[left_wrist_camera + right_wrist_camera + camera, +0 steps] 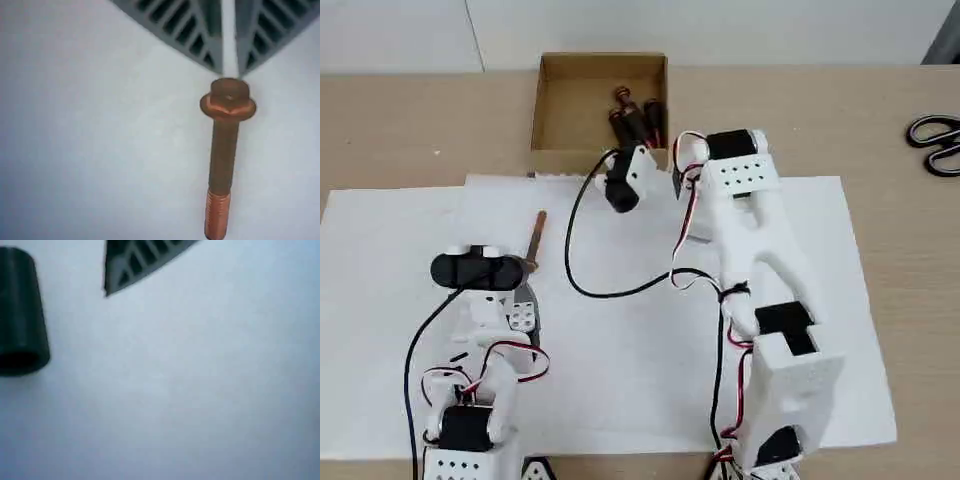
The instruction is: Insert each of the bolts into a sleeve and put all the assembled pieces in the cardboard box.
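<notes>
One bolt (223, 160) flat on paper (100, 150) — head just off tips of left fingers (195, 35), nearly closed, gripping nothing

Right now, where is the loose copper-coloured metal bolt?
In the high view the bolt lies on the white paper, left side, just beyond the left gripper.

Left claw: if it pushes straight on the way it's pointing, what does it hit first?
The bolt. Its head lies directly ahead of the left claw on the white paper, with the shaft running on away from it. Whether they already touch is unclear.
</notes>
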You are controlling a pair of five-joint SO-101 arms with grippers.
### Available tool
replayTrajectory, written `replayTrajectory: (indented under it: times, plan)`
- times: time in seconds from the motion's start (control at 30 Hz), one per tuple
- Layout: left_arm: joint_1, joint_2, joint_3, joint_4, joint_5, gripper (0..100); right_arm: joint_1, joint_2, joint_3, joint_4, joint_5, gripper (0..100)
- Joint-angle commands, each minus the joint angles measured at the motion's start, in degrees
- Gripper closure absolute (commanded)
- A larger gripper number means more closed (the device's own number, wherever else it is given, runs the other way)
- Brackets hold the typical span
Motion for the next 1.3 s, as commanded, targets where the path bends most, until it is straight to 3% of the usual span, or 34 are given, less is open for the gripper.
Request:
replayTrajectory:
  times: [0.0,0.3,0.77,1.03,1.27]
  plan:
    - [-0.3,-0.4,-0.3,0.2,0.0,99,1.3,0.4,-2.7,0.0,2.5,82.0]
    - [-0.3,-0.4,-0.3,0.2,0.0,99,2.9,4.4,-2.8,-5.1,6.1,82.0]
    - [-0.3,-0.4,-0.3,0.2,0.0,99,2.9,15.7,-12.0,-4.3,6.7,82.4]
    - [-0.3,-0.4,-0.3,0.2,-0.1,99,4.2,18.4,-12.0,-1.0,6.6,99.0]
    - [-0.3,-0.4,-0.3,0.2,-0.1,99,4.6,18.8,-12.7,1.4,3.0,99.5]
